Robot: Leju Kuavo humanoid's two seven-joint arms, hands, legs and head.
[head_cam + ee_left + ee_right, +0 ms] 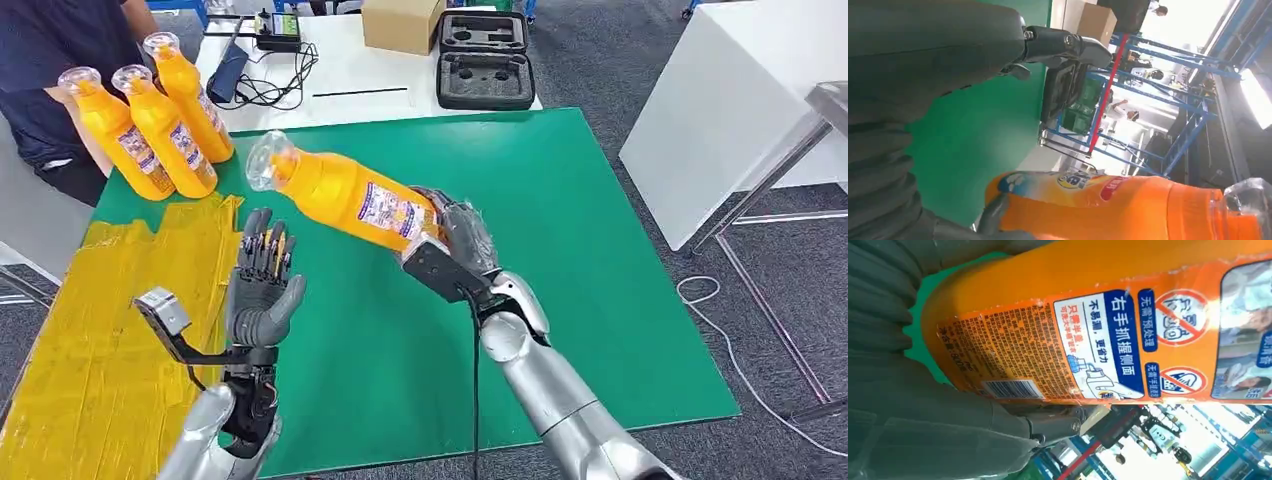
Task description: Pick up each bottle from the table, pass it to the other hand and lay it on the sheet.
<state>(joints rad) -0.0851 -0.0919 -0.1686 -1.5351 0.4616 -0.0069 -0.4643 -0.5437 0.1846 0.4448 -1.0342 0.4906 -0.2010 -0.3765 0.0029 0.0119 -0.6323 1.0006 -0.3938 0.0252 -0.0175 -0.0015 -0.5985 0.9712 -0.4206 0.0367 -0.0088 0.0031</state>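
Bottle in hand: we see an orange plastic bottle with a clear cap and printed label (350,195) held in the air at the centre of the head view, tilted, cap toward the upper left, base toward the lower right.
Right hand: our right hand (462,238) grips the bottle's base end; in the right wrist view the label (1108,345) sits right against the grey hand cover.
Left hand: our left hand (262,275) stands upright at lower left of centre, fingers spread and apart from the bottle, holding nothing; the bottle's body (1128,210) crosses the bottom of the left wrist view, just beside the palm.
Other bottles: three more orange bottles (150,120) stand leaning together at the upper left, on the corner of the green table mat (560,250).
Sheet: a yellow crinkled sheet (100,320) covers the lower left of the mat, nothing lying on it.
Person: a person in a dark shirt (50,60) stands at the upper left edge, behind the three bottles.
Background: a black foam-lined case (485,60) and a cardboard box (400,22) lie on the white table at top centre.
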